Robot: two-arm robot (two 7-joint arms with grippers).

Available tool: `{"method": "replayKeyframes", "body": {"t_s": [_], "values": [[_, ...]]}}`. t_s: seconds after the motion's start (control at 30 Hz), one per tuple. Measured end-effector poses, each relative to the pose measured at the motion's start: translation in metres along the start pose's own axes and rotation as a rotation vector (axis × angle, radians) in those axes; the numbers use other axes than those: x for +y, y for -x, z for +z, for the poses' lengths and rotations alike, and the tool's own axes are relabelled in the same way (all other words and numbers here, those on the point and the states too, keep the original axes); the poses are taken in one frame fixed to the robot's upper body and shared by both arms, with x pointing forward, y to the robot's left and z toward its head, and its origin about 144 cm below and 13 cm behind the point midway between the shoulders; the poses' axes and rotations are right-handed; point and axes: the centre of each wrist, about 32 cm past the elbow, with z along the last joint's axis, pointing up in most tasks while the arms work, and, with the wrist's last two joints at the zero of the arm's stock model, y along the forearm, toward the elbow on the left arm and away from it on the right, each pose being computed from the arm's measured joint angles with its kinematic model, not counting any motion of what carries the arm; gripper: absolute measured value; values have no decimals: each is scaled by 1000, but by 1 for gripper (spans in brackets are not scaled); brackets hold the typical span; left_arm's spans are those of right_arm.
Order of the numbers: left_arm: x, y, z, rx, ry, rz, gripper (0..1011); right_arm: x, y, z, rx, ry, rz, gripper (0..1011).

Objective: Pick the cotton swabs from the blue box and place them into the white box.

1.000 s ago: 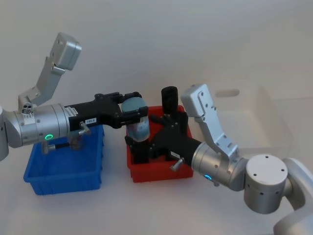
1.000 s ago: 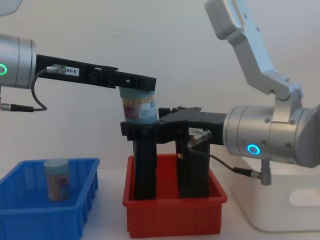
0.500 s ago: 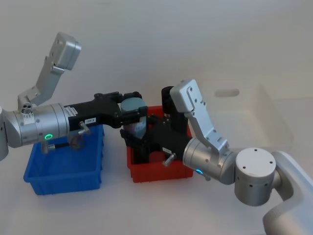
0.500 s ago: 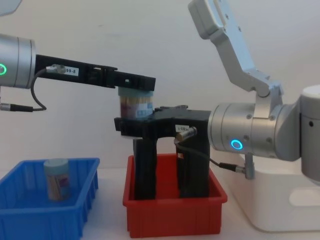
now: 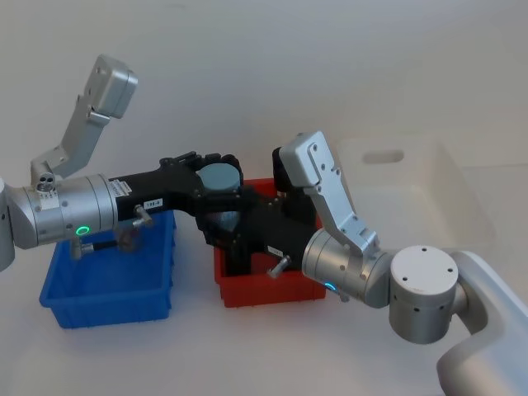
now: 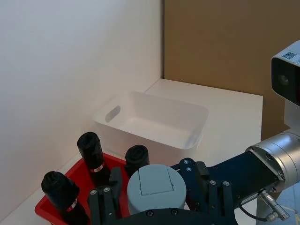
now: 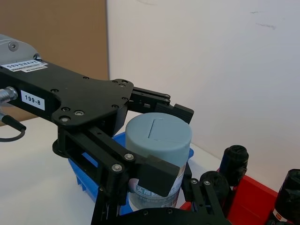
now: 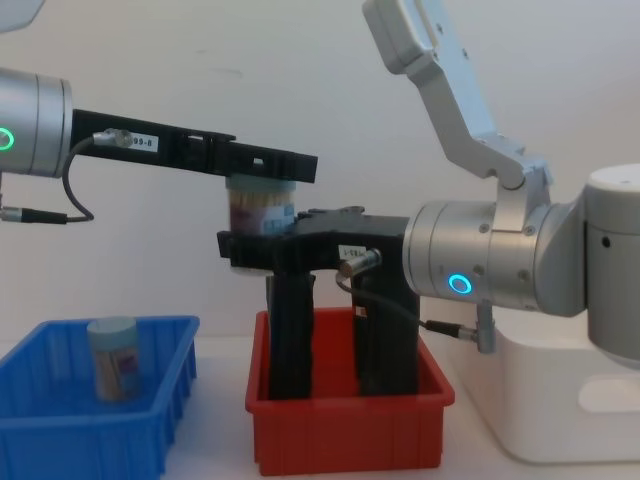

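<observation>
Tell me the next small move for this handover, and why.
Probably finish releasing the left gripper from the cotton swab tub. The left gripper is opening around its lid above the red bin, and the right jaws already grip its lower body, so the left can release it for the white box.

In front of me a red bin (image 8: 345,432) sits on the white table (image 5: 247,351), with tall black cylinders (image 6: 92,151) standing upright inside it.
</observation>
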Motion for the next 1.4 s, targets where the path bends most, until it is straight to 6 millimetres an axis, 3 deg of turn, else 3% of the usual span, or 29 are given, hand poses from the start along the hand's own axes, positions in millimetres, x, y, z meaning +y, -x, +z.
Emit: {"method": "replayKeyframes", "body": {"t_s": [0.07,0.37,0.67,1.4], "values": [[0,0,0,0,0,0,1004,0,0,0,1,0,-5,652],[0,0,0,0,0,0,1004,-3,1,1,-3,0,-40,652],[0,0,0,0,0,0,1004,-19,2,3,-17,-12,-135,652],[0,0,0,0,0,0,1004,-99,-21,-2,21,-72,-462,652]]}}
